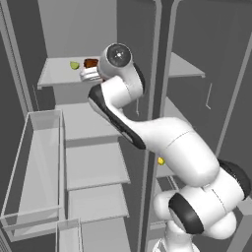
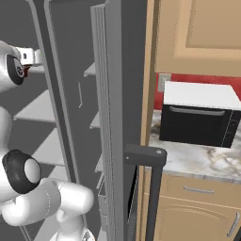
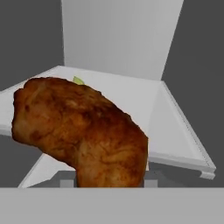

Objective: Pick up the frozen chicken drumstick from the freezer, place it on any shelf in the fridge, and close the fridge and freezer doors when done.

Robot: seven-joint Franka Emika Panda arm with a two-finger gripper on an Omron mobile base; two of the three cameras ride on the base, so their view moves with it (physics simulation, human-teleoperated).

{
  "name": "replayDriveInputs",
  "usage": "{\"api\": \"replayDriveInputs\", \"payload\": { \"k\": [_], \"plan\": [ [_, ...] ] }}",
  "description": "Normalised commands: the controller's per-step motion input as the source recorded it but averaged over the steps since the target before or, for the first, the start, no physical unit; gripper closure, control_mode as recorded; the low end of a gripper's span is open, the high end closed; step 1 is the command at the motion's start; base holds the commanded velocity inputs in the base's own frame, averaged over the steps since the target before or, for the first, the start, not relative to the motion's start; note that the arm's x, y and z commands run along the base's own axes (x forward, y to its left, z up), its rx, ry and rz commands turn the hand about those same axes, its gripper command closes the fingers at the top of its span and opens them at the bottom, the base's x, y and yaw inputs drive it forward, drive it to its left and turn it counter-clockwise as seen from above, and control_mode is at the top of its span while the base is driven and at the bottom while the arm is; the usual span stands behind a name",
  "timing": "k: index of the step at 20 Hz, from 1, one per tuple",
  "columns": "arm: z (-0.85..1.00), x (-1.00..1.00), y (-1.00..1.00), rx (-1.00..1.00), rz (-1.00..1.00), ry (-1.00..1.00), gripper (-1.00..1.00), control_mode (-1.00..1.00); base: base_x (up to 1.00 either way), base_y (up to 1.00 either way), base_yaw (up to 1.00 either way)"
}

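The gripper point(image 1: 90, 69) was clamped on the frozen chicken drumstick point(image 3: 81, 131), held over the fridge's upper shelf point(image 1: 56, 73) at upper left; next, lowering and releasing seemed due.

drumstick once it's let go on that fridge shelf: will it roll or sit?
The drumstick is lumpy and thicker at one end, so it will probably settle on a flat side, maybe rocking once. It keeps its shape in the grip, so it looks rigid. The shelf looks smooth, so it may slide a little; the green fruit is nearby.
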Motion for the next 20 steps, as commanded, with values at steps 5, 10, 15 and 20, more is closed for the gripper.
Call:
{"api": "replayDriveInputs", "payload": {
  "k": [5, 10, 15, 20],
  "plan": [
    [-0.06, 0.76, 0.14, 0.00, 0.00, 0.02, 1.00, -1.00, 0.00, 0.00, 0.00],
    [-0.10, 0.78, 0.20, 0.00, 0.00, 0.00, 1.00, -1.00, 0.00, 0.00, 0.00],
    [-0.17, 0.93, 0.05, -0.03, -0.02, 0.00, 1.00, -1.00, 0.00, 0.00, 0.00],
    [-0.10, 0.81, 0.00, -0.02, -0.04, 0.00, -1.00, -1.00, 0.00, 0.00, 0.00]
  ]
}}
